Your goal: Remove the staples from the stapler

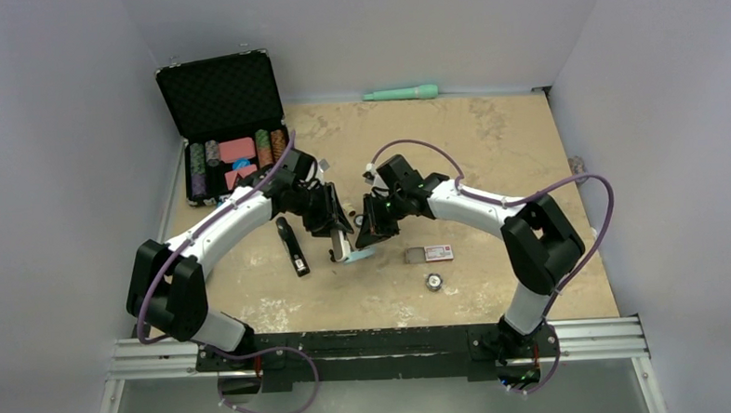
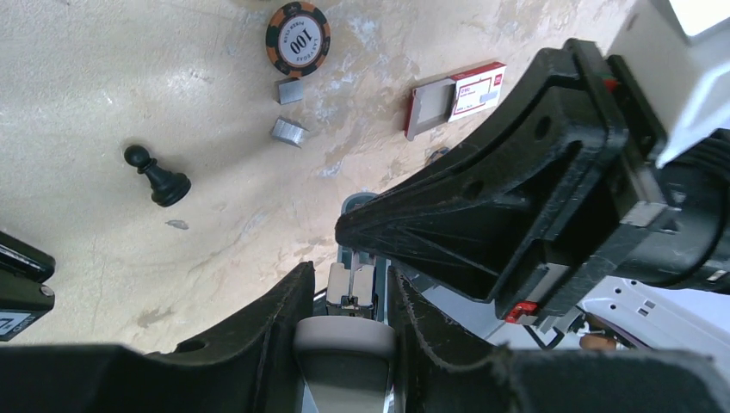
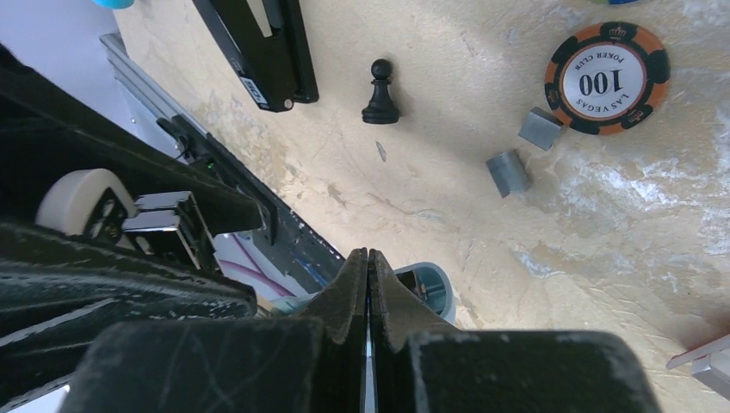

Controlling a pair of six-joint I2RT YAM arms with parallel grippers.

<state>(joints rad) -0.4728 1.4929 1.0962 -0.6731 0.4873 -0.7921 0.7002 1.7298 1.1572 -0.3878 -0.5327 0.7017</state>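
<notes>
Unloading in hand — stapler (image 2: 351,297) pinched in left claw (image 2: 348,277).
Right claw (image 3: 368,262) pressed together close beside it; farther off, two staples (image 3: 508,172) on the tabletop (image 3: 430,129) by the poker chip (image 3: 606,77). Next, probably: fine aim for any strip left.

A pale back wall (image 1: 363,30), a left wall (image 1: 52,136) and a right wall (image 1: 674,109) stand close round the table (image 1: 489,136). Its top is sandy brown with worn white patches. A silver rail (image 1: 609,331) runs along the near edge. The light is soft.
</notes>
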